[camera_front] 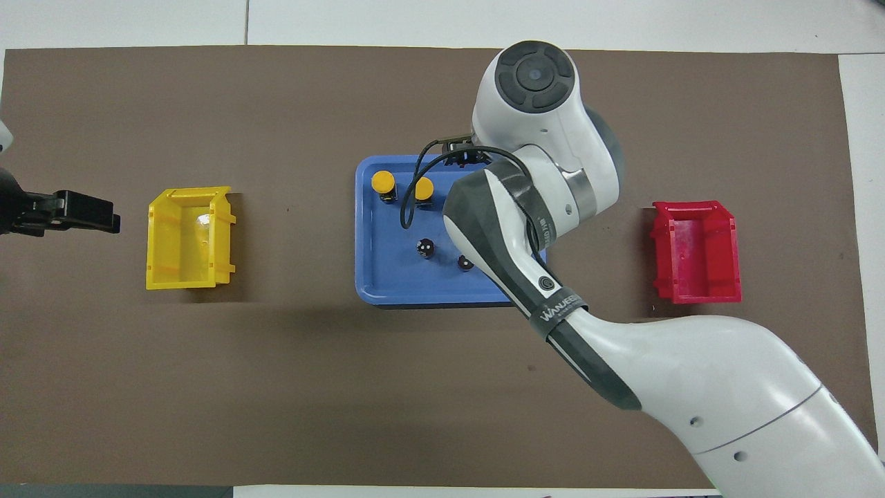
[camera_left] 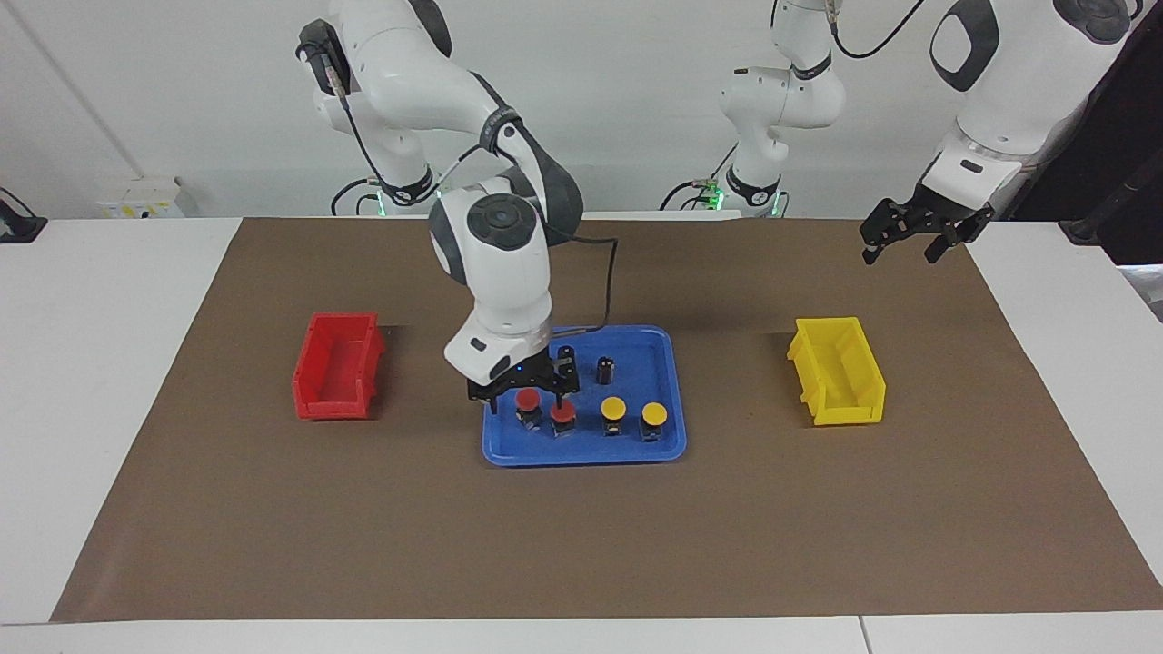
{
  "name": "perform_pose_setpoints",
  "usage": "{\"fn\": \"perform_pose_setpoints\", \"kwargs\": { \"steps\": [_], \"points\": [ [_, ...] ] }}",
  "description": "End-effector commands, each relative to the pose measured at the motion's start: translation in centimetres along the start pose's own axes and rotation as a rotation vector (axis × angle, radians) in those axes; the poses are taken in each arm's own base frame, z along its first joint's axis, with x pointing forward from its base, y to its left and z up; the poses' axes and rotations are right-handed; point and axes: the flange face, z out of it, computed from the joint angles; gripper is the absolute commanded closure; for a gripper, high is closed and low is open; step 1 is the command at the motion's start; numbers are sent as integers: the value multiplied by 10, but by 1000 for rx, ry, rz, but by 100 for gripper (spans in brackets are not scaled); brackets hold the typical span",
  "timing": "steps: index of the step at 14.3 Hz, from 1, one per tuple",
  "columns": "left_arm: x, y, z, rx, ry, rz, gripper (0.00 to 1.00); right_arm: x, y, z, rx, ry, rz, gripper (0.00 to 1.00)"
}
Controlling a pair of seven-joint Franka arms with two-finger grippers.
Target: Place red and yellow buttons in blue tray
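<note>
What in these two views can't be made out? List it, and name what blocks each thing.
- Overhead view: both red-capped push buttons and the right pincer are covered by the right arm.
- Facing view: whether that pincer grips the red button or merely straddles it is unclear.
- Facing view: one capless dark cylinder in the shallow blue plastic tray sits hidden by the pincer.
- Overhead view: the left pincer is partly cut off.
</note>
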Motion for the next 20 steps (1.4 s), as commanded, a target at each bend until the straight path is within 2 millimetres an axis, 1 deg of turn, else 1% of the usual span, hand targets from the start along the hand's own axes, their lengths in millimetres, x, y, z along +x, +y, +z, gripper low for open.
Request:
{"fn": "perform_pose_setpoints", "kwargs": {
  "steps": [1,3,4,6,7,8,9,10,11,12,13,14,15,18,19,20],
  "points": [
    [-3,-3,-4,3,10,7,0,-9,55,-52,4,-41,-36,1],
    [-3,-3,-4,5,9,7,0,-19,97,-82,-9,-85,-62,0],
    [-3,-3,-4,3,9,7,0,-25,113,-94,-16,-110,-66,0],
    [-3,-3,-4,3,9,7,0,-39,155,-122,-27,-146,-33,0],
    [-3,-3,-3,5,9,7,0,-47,174,-135,-31,-156,-20,0],
    [-3,-3,-4,5,9,7,0,-59,199,-147,-33,-168,-24,0],
    [-3,-3,-4,5,11,7,0,-71,220,-154,-33,-176,-43,0],
    [-3,-3,-4,3,11,7,0,-82,234,-159,-34,-182,-46,0],
    [-3,-3,-4,3,9,7,0,-92,256,-161,-35,-199,-31,0],
    [-3,-3,-4,5,11,7,0,-105,271,-166,-34,-216,-32,0],
    [-3,-3,-4,5,9,7,0,-120,276,-170,-35,-231,-43,0],
    [-3,-3,-4,3,9,7,0,-134,285,-173,-36,-232,-32,0],
    [-3,-3,-4,3,9,7,0,-144,304,-176,-34,-239,6,0],
    [-3,-3,-4,5,9,7,0,-154,345,-180,-20,-246,34,0],
    [-3,-3,-3,4,7,7,0,-149,348,-183,-25,-222,53,0],
    [-3,-3,-4,3,9,7,0,-145,344,-189,-31,-194,59,0]
  ]
}}
